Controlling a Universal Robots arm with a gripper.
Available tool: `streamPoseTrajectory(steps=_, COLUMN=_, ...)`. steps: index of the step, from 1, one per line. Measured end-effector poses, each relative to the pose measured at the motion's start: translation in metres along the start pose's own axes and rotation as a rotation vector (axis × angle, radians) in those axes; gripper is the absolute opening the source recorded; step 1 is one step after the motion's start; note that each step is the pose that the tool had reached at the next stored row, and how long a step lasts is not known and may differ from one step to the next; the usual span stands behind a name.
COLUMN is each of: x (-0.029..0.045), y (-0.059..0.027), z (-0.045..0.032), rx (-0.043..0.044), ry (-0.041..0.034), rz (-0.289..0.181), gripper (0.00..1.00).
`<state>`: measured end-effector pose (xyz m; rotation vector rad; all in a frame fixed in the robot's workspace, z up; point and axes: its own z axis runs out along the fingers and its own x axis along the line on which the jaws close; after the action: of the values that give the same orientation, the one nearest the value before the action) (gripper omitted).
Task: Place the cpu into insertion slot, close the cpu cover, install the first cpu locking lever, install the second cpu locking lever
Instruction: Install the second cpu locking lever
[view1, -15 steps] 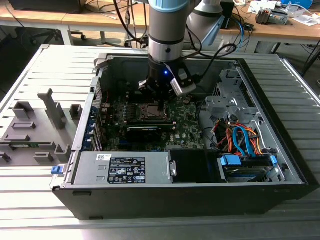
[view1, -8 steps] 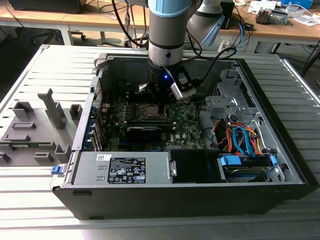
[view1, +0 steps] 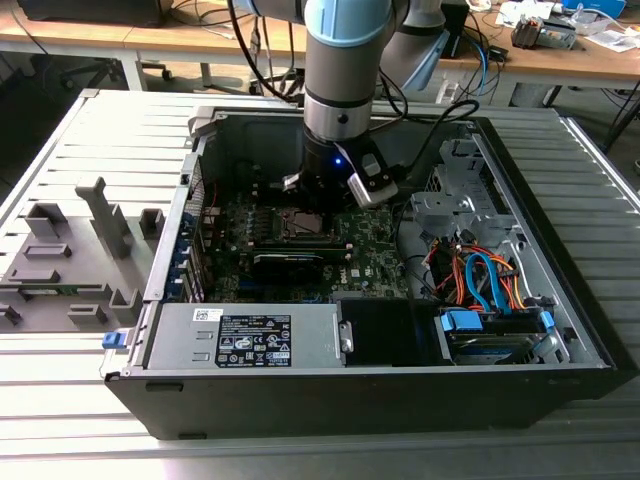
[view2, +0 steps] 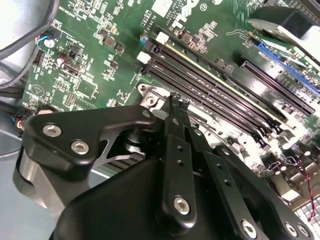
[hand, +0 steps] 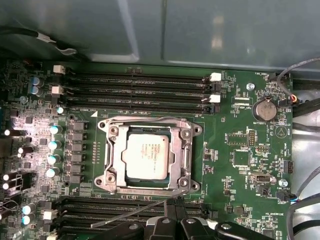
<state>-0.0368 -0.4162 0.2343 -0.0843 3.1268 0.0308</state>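
Observation:
The cpu (hand: 146, 156), pale silver, lies flat in the insertion slot (hand: 106, 182) on the green motherboard. The cpu cover (hand: 116, 159) is folded down around it. One thin wire locking lever (hand: 145, 118) lies along the slot's far edge. The other lever (hand: 127, 213) sticks out loose at a slant from the near corner. My gripper (hand: 174, 204) is shut, its black tips together right at this loose lever; whether they touch it is unclear. In the second wrist view the gripper (view2: 178, 100) has its fingertips pressed together above the slot's silvery corner. In the exterior view the gripper (view1: 326, 192) hangs inside the case, over the cpu (view1: 298, 223).
Long black memory slots (hand: 140, 87) run on both sides of the socket. A coin battery (hand: 264, 109) and capacitors (hand: 54, 145) stand nearby. The open computer case (view1: 180, 215) holds a power supply (view1: 250, 338) and coloured cables (view1: 480, 280). Grey fixtures (view1: 80, 240) stand on the exterior view's left.

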Motion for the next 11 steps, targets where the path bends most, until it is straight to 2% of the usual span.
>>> streamPoseTrajectory(steps=11, x=-0.0005, y=-0.0011, z=0.0142, rx=-0.0003, ry=0.0016, rz=-0.033, gripper=0.11)
